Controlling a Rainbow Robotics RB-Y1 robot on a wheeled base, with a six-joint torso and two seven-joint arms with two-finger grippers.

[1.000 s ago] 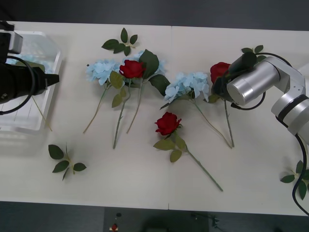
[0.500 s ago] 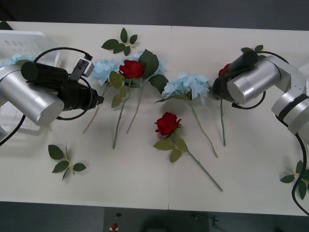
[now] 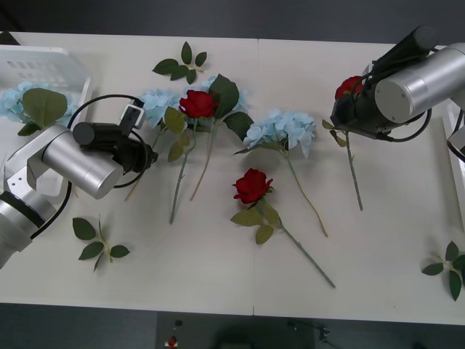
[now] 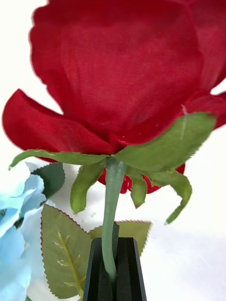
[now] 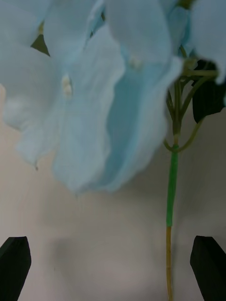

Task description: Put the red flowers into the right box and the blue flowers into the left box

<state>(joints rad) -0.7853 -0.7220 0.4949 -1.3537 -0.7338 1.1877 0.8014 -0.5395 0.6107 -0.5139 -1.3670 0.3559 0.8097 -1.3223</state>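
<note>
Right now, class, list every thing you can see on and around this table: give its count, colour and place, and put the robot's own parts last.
red flowers: three, deep red; one among the blue heads at table middle, one nearer the front edge, one held at far right.
blue flowers: pale blue; one at table middle, more beside the middle rose, one in the left box.
loose leaf sprigs: three, green; far middle, near left, near right edge.
left box: one, white, far left corner.
table: one, cream.
left gripper: black fingers, open, at a blue flower's stem.
right gripper: black fingers, shut on a rose stem.
</note>
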